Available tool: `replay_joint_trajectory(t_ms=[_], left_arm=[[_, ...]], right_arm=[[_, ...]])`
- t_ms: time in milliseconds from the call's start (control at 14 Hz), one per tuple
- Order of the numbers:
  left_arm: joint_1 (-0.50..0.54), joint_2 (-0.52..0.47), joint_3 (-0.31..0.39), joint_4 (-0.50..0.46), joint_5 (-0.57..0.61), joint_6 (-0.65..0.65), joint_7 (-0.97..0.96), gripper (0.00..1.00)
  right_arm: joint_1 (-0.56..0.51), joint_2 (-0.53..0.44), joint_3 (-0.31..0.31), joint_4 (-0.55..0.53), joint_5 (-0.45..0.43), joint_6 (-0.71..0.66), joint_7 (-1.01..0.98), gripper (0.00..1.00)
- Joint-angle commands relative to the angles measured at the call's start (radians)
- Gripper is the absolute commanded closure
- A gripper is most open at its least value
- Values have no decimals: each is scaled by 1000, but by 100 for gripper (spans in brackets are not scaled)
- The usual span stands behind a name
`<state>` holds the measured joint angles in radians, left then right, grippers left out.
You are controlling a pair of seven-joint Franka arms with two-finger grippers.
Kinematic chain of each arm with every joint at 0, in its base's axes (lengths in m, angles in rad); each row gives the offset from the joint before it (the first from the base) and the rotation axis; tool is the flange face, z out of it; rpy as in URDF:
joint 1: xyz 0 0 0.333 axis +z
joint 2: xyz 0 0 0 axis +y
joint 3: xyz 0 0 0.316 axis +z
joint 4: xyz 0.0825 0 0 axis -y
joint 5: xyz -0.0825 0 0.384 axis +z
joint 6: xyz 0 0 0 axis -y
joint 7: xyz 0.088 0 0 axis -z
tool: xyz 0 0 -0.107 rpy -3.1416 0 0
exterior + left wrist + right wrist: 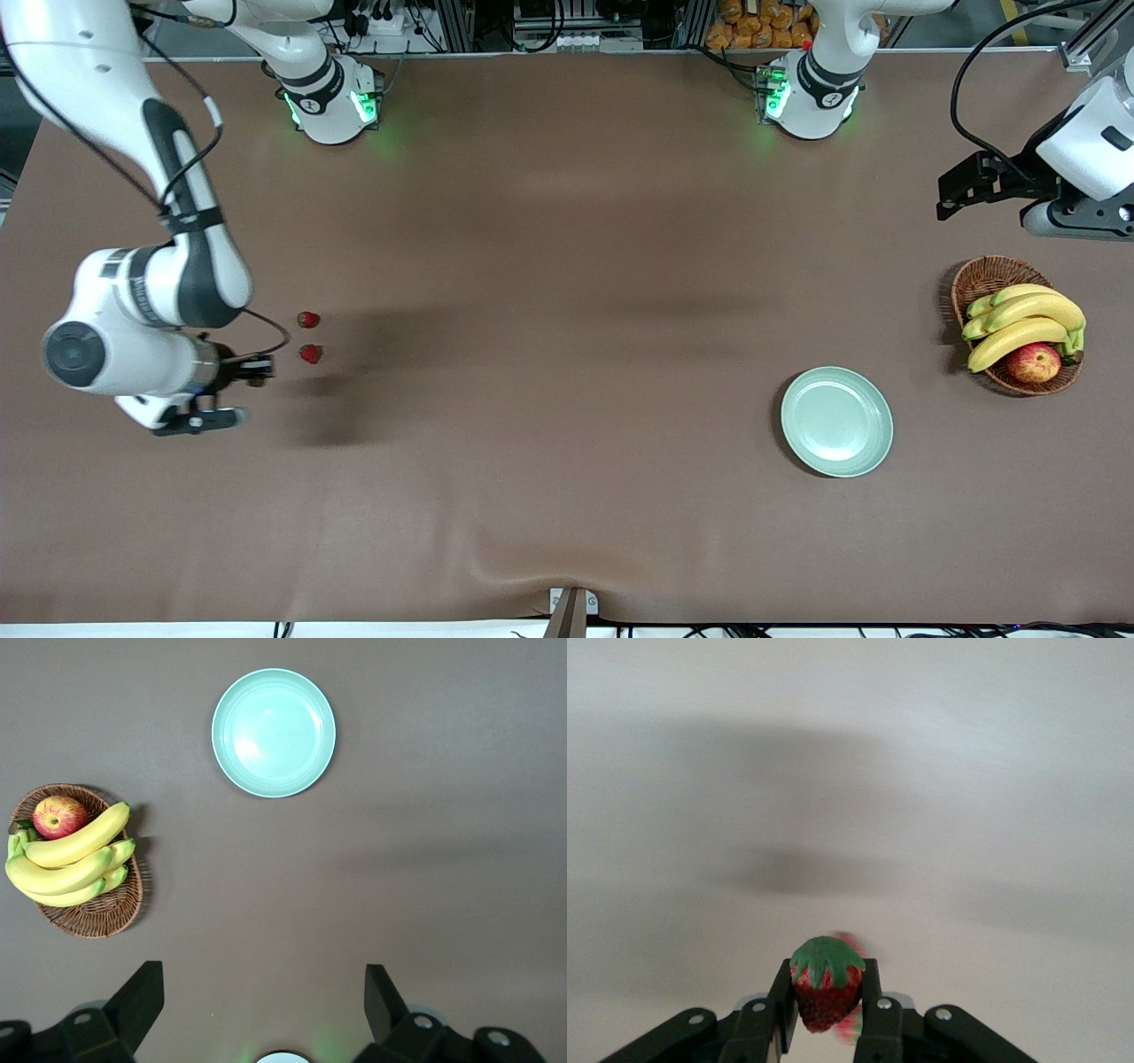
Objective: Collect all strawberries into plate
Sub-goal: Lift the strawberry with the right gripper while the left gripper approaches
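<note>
While the right hand [826, 1028] pinches one strawberry [826, 988] over the worktop's [549, 266] right-arm end, it could slip before reaching the plate [836, 422]; the left hand [264, 1001] waits released.

One tiny red strawberry with a dark green leafy cap [826, 990] sits pinched between the closed fingers of the right gripper [257, 377], cap facing the wrist camera, its tip apparently pointing sideways. Two more tiny red strawberries lie on the brown table just beside that gripper: one [310, 354] close by its fingertips, the other [307, 319] a little farther on. The round, shallow, pale mint-green plate [836, 422] lies flat, well apart from the gripper, toward the left arm's end.
</note>
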<state>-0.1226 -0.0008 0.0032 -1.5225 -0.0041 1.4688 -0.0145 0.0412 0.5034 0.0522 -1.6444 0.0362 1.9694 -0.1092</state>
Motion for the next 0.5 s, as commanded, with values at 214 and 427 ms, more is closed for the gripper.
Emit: replay_joint_trajectory(t_ms=[214, 427], left_arm=[[-14, 8, 0, 27, -17, 1, 15, 0], [-26, 24, -17, 28, -17, 25, 13, 0]], right_arm=[[173, 21, 69, 8, 214, -1, 264, 100], [284, 61, 69, 6, 307, 92, 414, 100]])
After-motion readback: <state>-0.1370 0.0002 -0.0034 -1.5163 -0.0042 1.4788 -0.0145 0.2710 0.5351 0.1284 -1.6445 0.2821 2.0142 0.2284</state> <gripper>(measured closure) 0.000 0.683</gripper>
